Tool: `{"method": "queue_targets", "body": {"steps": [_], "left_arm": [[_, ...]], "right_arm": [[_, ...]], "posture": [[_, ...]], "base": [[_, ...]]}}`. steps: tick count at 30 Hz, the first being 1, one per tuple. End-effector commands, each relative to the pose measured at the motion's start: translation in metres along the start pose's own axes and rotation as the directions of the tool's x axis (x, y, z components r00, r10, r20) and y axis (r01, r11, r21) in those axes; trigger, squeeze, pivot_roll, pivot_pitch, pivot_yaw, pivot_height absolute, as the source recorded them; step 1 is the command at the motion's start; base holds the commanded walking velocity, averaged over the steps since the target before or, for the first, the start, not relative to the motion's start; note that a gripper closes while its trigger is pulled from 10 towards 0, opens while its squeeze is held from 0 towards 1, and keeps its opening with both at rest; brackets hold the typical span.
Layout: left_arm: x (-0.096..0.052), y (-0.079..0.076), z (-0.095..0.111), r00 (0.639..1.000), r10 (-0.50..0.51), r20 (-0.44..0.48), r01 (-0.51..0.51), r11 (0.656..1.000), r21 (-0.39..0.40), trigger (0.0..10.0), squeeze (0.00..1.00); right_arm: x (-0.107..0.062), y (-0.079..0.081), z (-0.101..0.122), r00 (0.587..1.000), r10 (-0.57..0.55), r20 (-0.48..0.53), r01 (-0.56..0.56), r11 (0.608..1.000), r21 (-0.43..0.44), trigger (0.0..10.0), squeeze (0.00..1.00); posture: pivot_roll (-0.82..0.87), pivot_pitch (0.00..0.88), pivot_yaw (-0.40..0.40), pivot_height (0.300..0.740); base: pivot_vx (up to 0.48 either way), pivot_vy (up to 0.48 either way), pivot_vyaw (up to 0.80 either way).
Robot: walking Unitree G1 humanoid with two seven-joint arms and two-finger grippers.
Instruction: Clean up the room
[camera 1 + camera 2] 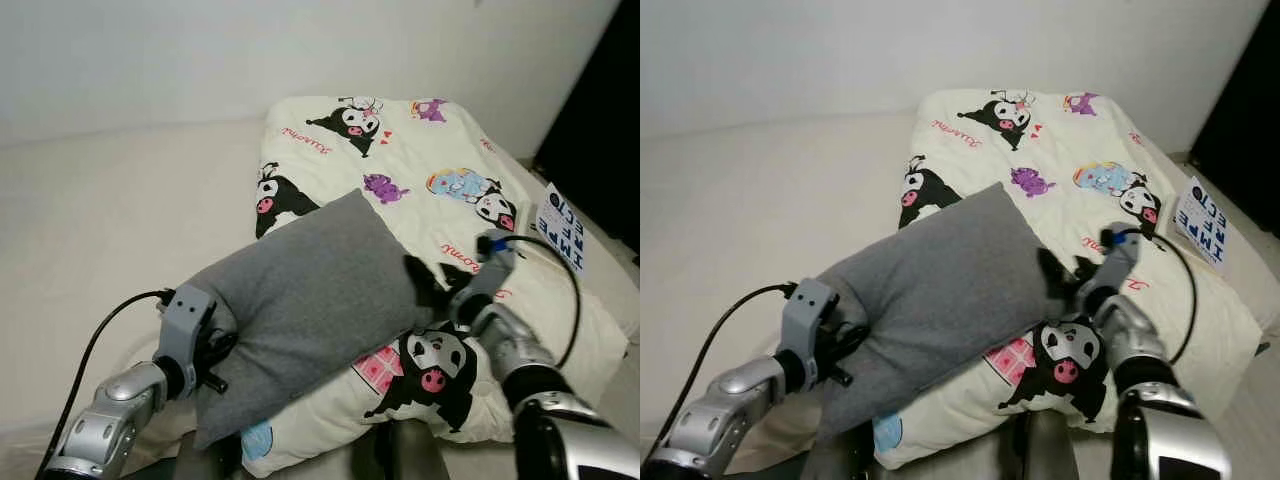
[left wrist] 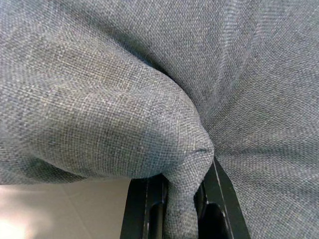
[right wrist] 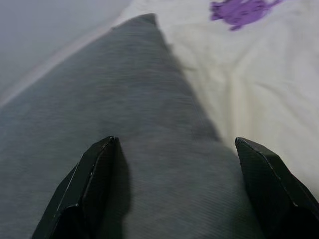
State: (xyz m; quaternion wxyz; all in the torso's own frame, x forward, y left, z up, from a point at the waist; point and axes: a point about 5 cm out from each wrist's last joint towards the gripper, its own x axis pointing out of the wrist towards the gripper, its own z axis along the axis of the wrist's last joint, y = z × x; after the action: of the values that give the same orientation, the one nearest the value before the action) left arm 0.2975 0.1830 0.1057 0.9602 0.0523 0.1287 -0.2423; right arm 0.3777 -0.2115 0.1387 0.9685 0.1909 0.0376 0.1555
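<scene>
Diagonally across the cartoon-print quilt [image 1: 450,200] on the bed lies your grey pillow [image 1: 310,290], long axis running between your hands: left hand [image 1: 215,350] pinches the left edge shut, right hand [image 1: 432,285] spread open at the opposite edge.

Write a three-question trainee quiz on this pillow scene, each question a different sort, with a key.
1. True or false: the left tool is shut on a fold of the grey pillow.
2. The right tool is: A) open at the pillow's edge, B) on the booklet.
3. Fill in: the pillow lies partly on a cartoon-print ____.

Key: 1 true; 2 A; 3 quilt.
</scene>
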Motion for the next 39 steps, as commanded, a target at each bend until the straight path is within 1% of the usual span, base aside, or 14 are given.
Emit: {"method": "queue_targets", "body": {"steps": [1, 3, 4, 6, 8, 18, 20, 22, 25, 31, 32, 33, 34, 39], "left_arm": [[0.002, -0.009, -0.025, 0.994, -0.020, -0.105, 0.020, 1.000, -0.003, 0.0, 0.00], [0.002, -0.009, -0.025, 0.995, -0.020, -0.102, 0.020, 1.000, -0.002, 0.0, 0.00], [0.003, -0.009, -0.025, 0.995, -0.021, -0.098, 0.022, 1.000, 0.003, 0.0, 0.00], [0.003, -0.009, -0.025, 0.995, -0.021, -0.098, 0.022, 1.000, 0.003, 0.0, 0.00], [0.005, -0.011, -0.024, 0.996, -0.027, -0.090, 0.027, 1.000, 0.007, 0.0, 0.00], [0.009, -0.015, -0.024, 0.996, -0.042, -0.079, 0.043, 0.999, 0.016, 0.0, 0.00], [0.010, -0.015, -0.024, 0.996, -0.045, -0.077, 0.046, 0.999, 0.017, 0.0, 0.00], [0.012, -0.016, -0.024, 0.996, -0.048, -0.072, 0.049, 0.999, 0.016, 0.0, 0.00], [0.014, -0.019, -0.024, 0.996, -0.053, -0.066, 0.054, 0.998, 0.015, 0.0, 0.00], [0.016, -0.021, -0.023, 0.996, -0.059, -0.060, 0.060, 0.998, 0.013, 0.0, 0.00], [0.016, -0.022, -0.023, 0.996, -0.062, -0.058, 0.063, 0.998, 0.012, 0.0, 0.00], [0.016, -0.022, -0.023, 0.996, -0.062, -0.058, 0.063, 0.998, 0.012, 0.0, 0.00], [0.017, -0.023, -0.023, 0.996, -0.064, -0.056, 0.065, 0.998, 0.011, 0.0, 0.00], [0.018, -0.025, -0.023, 0.996, -0.073, -0.051, 0.073, 0.997, 0.010, 0.0, 0.00]], "right_arm": [[-0.002, 0.002, -0.021, 0.998, 0.010, -0.066, -0.007, 0.999, 0.043, 10.0, 0.69], [-0.002, 0.004, -0.026, 0.997, 0.009, -0.082, -0.005, 0.999, 0.047, 10.0, 0.69], [-0.002, 0.007, -0.034, 0.994, 0.013, -0.108, -0.007, 0.999, 0.053, 10.0, 0.55], [-0.002, 0.007, -0.034, 0.994, 0.013, -0.108, -0.007, 0.999, 0.053, 10.0, 0.55], [-0.003, 0.012, -0.047, 0.989, 0.027, -0.143, -0.015, 0.996, 0.089, 10.0, 0.00], [-0.001, 0.030, -0.067, 0.976, 0.119, -0.185, -0.087, 0.980, 0.177, 10.0, 0.00], [0.001, 0.038, -0.071, 0.968, 0.166, -0.188, -0.127, 0.971, 0.202, 10.0, 0.00], [0.005, 0.056, -0.079, 0.946, 0.260, -0.192, -0.210, 0.946, 0.245, 10.0, 0.00], [0.009, 0.073, -0.088, 0.920, 0.302, -0.250, -0.257, 0.946, 0.199, 10.0, 0.00], [0.013, 0.078, -0.088, 0.924, 0.275, -0.265, -0.246, 0.959, 0.139, 10.0, 0.00], [0.014, 0.079, -0.086, 0.931, 0.265, -0.252, -0.239, 0.963, 0.127, 8.0, 0.00], [0.014, 0.079, -0.086, 0.931, 0.265, -0.252, -0.239, 0.963, 0.127, 8.0, 0.00], [0.015, 0.077, -0.084, 0.941, 0.239, -0.241, -0.218, 0.970, 0.109, 0.0, 0.00], [0.016, 0.070, -0.079, 0.961, 0.157, -0.229, -0.147, 0.987, 0.060, 0.0, 0.00]], "posture": [[0.06, 0.263, -0.024, 0.577], [0.06, 0.263, -0.024, 0.577], [0.06, 0.265, -0.023, 0.577], [0.06, 0.265, -0.023, 0.577], [0.06, 0.265, -0.021, 0.577], [0.06, 0.266, -0.014, 0.577], [0.06, 0.267, -0.013, 0.577], [0.06, 0.266, -0.014, 0.577], [0.06, 0.265, -0.015, 0.577], [0.05, 0.265, -0.014, 0.577], [0.05, 0.264, -0.013, 0.577], [0.05, 0.264, -0.013, 0.577], [0.05, 0.264, -0.014, 0.577], [0.05, 0.263, -0.014, 0.577]], "base": [[0.000, 0.000, 0.00], [0.000, 0.000, 0.00], [0.000, 0.000, 0.00], [0.000, 0.000, 0.00], [0.000, 0.000, 0.00], [0.000, 0.000, 0.00], [0.000, 0.000, 0.00], [0.000, 0.000, 0.00], [0.000, 0.000, 0.00], [0.000, 0.000, 0.00], [0.000, 0.000, 0.00], [0.000, 0.000, 0.00], [0.000, 0.000, 0.00], [0.000, 0.000, 0.00]]}}
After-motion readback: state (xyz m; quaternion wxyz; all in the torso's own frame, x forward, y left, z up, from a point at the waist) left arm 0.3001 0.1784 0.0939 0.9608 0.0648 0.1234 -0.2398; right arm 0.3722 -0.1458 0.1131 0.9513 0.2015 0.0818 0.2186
